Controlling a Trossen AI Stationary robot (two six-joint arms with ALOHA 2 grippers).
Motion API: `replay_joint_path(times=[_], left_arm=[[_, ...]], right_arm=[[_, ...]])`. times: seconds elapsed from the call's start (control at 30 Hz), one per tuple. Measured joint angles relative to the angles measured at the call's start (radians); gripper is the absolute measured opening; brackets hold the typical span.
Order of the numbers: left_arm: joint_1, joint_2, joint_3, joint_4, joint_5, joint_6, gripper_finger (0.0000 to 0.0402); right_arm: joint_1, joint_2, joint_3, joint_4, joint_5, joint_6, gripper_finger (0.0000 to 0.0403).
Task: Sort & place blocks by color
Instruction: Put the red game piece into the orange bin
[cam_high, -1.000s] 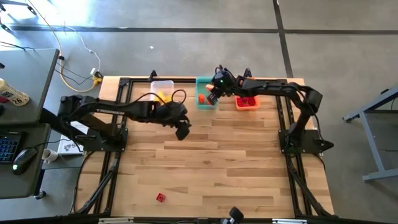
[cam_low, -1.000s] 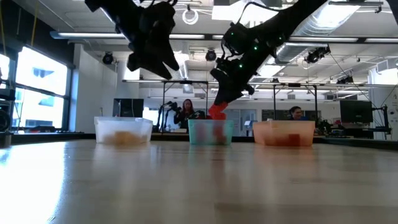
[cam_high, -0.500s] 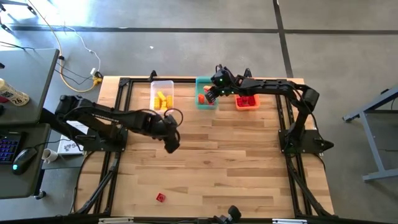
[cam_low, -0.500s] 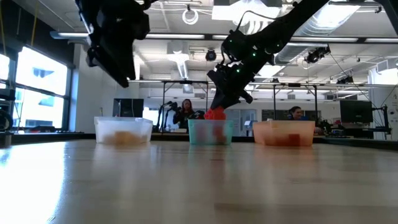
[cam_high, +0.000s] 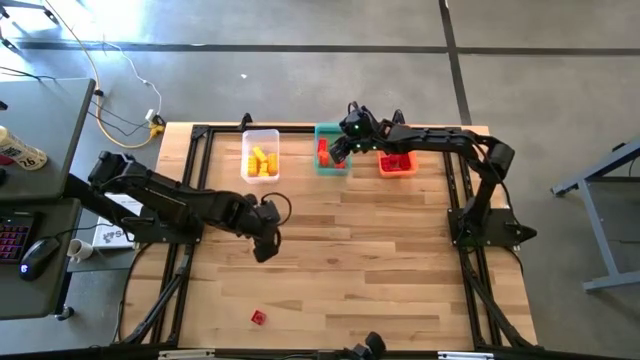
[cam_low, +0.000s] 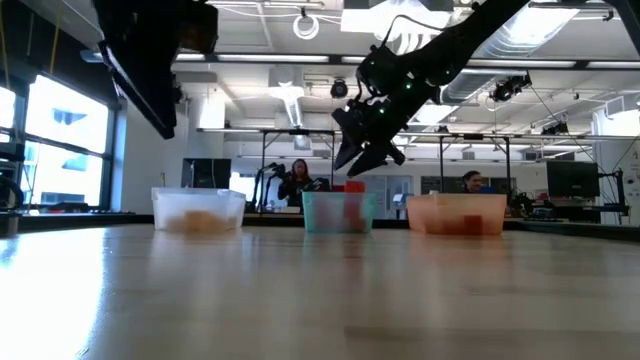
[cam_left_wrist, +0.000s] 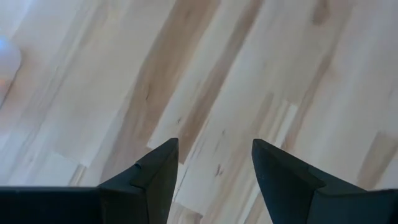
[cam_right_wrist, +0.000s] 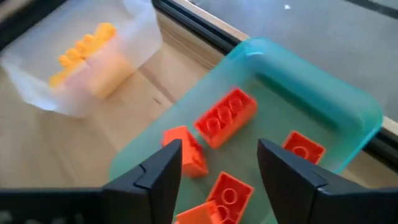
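The right gripper hovers over the teal bin at the upper middle of the high view, its fingers apart and nothing between them, so I judge the step in hand to be the tail of a drop: an orange block lies in the bin just under the gripper, with several more orange blocks around it. The left gripper hangs over bare wood left of centre in the high view, jaws apart and empty. One red block sits alone near the bottom edge of the table, well apart from both arms and from every bin. I would say that is the last piece to sort, and the left arm is the nearer one. The next move calls for it to travel toward the lower edge, come down around the little block squarely, close, and carry it up to the orange bin at the upper right, which already holds red blocks. The clear bin at the upper left holds a cluster of yellow blocks. So the three bins stand in a row, each with one colour.
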Motion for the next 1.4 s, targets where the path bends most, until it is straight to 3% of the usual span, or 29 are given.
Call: replay_joint_path(times=[0.2, 0.57, 1.13, 1.4], left_arm=[[-0.053, 0.000, 0.000, 0.000, 0.008, 0.093, 0.0190], [-0.174, 0.000, 0.000, 0.014, 0.035, 0.271, 0.0190], [-0.406, 0.021, 0.000, 0.096, 0.036, 0.168, 0.0190], [-0.449, 0.080, -0.001, 0.114, 0.115, 0.129, 0.0195]], right_arm=[[0.014, -0.058, 0.000, -0.038, -0.057, 0.075, 0.0205], [0.155, -0.166, 0.000, -0.057, -0.025, 0.183, 0.0200], [0.434, -0.175, 0.000, -0.084, 0.170, 0.369, 0.0200], [0.531, -0.175, 0.000, -0.092, 0.273, 0.431, 0.0200]])
